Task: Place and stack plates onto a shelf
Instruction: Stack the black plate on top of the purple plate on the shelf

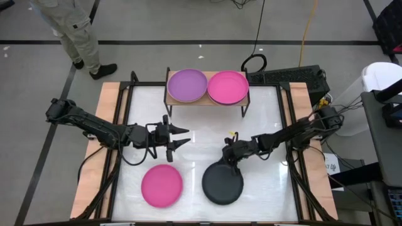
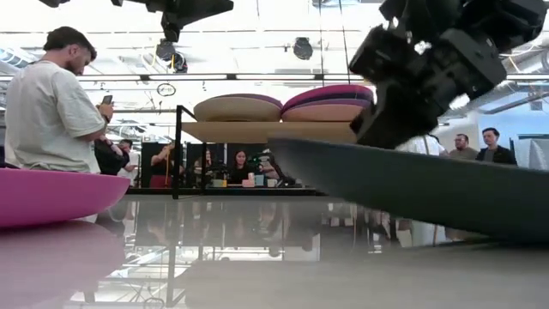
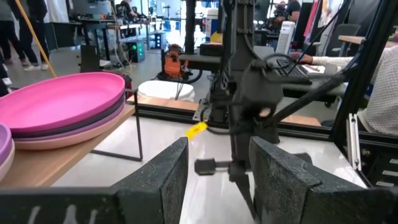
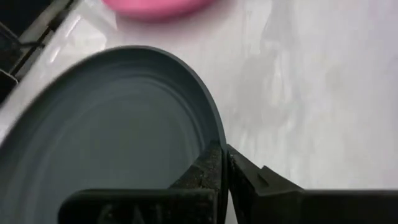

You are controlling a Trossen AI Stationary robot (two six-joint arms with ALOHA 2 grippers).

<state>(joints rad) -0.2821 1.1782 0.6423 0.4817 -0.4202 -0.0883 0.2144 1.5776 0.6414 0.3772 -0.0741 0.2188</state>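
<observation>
A black plate [image 1: 222, 185] sits near the table's near edge, with my right gripper [image 1: 231, 158] shut on its far rim. To its left a hot pink plate [image 1: 162, 185] lies flat on the table. The shelf [image 1: 173, 100] stands at the far edge and carries two stacks, one topped purple [image 1: 186, 85], the other topped pink [image 1: 227, 86]. My left gripper [image 1: 183, 138] hovers open over mid-table, left of the right gripper and touching nothing. In the left wrist view its fingers [image 3: 168, 180] stand apart, with the pink-topped stack [image 3: 62, 102] off to one side. My right gripper [image 4: 224, 165] pinches the black plate's far rim [image 4: 214, 134], one finger inside the rim and one outside. The fingers slant down at it from the table's far right. The plate [image 2: 412, 184] is tilted, with the held side raised and the near side low by the table.
Wooden side strips [image 1: 112, 125] and black frame rails run along the table's left and right. A person [image 1: 75, 31] stands beyond the far-left corner, and more people show in the room behind. Bare white table lies between the shelf and the grippers.
</observation>
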